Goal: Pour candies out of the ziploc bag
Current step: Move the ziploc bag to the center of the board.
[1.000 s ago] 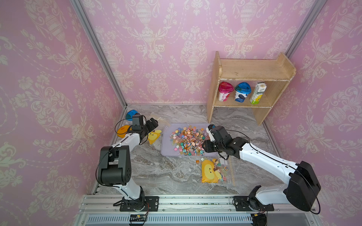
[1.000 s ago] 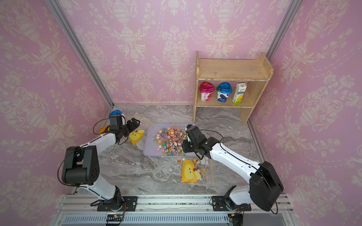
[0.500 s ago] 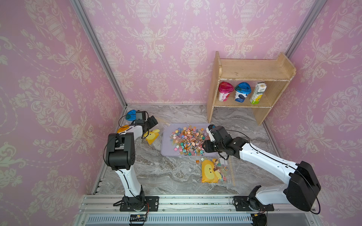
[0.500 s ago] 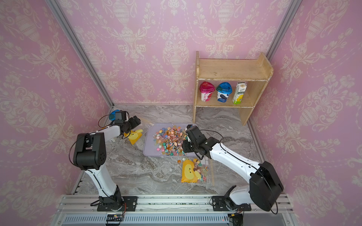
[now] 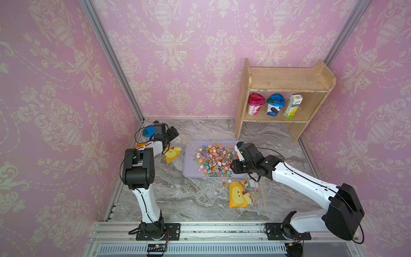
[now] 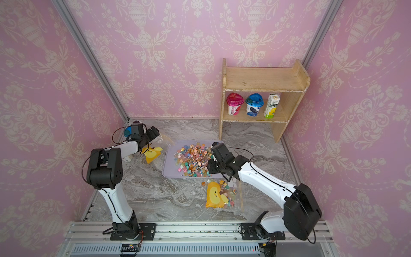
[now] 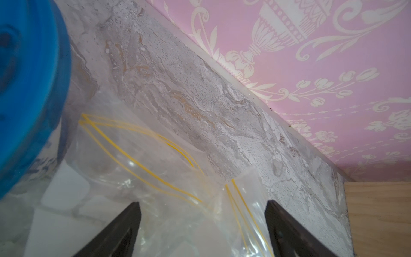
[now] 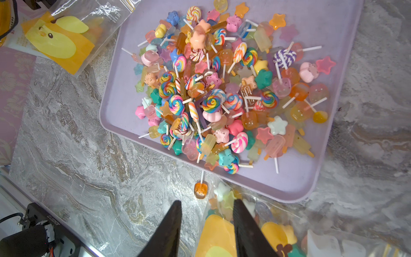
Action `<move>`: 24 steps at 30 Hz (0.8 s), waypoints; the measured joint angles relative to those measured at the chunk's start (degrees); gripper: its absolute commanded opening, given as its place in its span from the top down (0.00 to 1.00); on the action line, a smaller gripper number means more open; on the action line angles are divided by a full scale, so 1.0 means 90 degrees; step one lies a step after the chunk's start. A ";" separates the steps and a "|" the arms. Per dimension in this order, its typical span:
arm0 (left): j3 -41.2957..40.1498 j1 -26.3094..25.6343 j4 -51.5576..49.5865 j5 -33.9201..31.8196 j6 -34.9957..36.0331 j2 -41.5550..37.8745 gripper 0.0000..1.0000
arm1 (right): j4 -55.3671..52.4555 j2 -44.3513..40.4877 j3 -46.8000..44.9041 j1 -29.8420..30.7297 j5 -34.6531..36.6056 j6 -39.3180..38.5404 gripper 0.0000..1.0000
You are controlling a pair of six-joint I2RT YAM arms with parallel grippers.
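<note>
Marble table (image 5: 189, 200) below, wooden shelf (image 5: 287, 82) at the back. The lilac tray (image 5: 188, 164) sits mid-table with the candies (image 5: 213, 159) heaped on it. A ziploc bag (image 5: 239, 195) lies just in front of the tray, sweets inside. A second bag (image 5: 172, 154) lies left of the tray. The left gripper (image 7: 202, 203) hangs over that bag, jaws wide apart. The right gripper (image 8: 208, 202) has jaws partly apart, clamping nothing. One orange lolly (image 8: 200, 190) lies loose on the marble.

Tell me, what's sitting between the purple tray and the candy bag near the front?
One stray orange candy on a stick lies on the marble between the tray and the front bag. The right wrist view shows it best.
</note>
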 measured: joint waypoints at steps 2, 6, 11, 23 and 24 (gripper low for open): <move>-0.0002 0.0000 0.0041 0.0002 -0.0058 -0.0146 0.10 | -0.0022 -0.0002 0.0000 0.0000 0.0000 0.0000 0.59; -0.0005 -0.0027 -0.0092 0.0005 -0.0107 -0.0957 0.09 | -0.0019 -0.0015 0.0002 0.0000 -0.0002 0.0000 0.59; -0.0287 -0.0313 -0.0440 0.0007 -0.0100 -0.2465 0.08 | -0.0012 -0.0015 0.0002 0.0000 -0.0007 0.0002 0.58; -0.3645 -0.1122 -0.1137 0.0134 -0.0634 -0.3864 0.08 | 0.0197 -0.0007 0.0002 0.0000 -0.0078 0.0010 0.58; -0.3679 -0.1139 -0.1137 0.0155 -0.0673 -0.3871 0.08 | 0.0223 0.0000 0.0002 0.0002 -0.0080 0.0012 0.58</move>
